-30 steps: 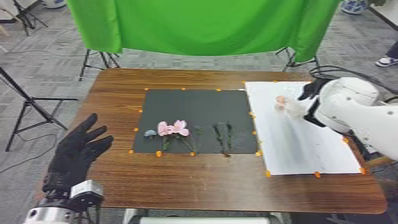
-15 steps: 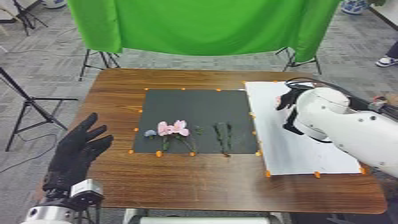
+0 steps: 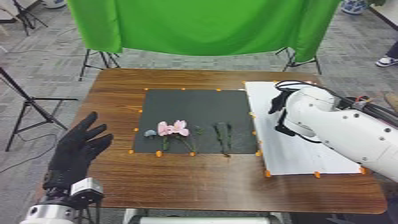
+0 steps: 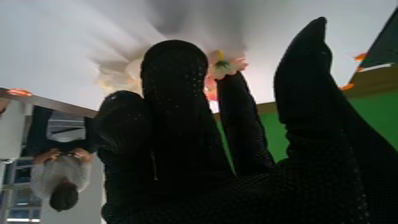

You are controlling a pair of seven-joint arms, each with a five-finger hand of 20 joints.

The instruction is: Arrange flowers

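Pink flowers (image 3: 172, 128) lie on the black mat (image 3: 191, 107), with a small grey-blue bloom (image 3: 150, 133) at their left and green stems (image 3: 223, 137) to the right. Over the left part of the white sheet (image 3: 315, 159) is my right hand (image 3: 281, 104). In the right wrist view, my right hand (image 4: 187, 115) has straight fingers and the thumb apart; behind them, partly hidden, are a pale flower (image 4: 117, 79) and a pink-and-white flower (image 4: 226, 66) by the white sheet (image 4: 266, 30). My left hand (image 3: 75, 152) is open at the table's left side.
Orange markers (image 3: 267, 173) line the edges of mat and sheet. Brown tabletop (image 3: 195, 187) runs along the near side, and a green cloth (image 3: 209, 25) hangs beyond the far edge. A black tripod (image 3: 28, 102) stands to the left of the table.
My right hand and arm have moved left across the white sheet, toward the black mat. The pale pink flower seen there a second ago is now hidden in the head view. The left hand has stayed still.
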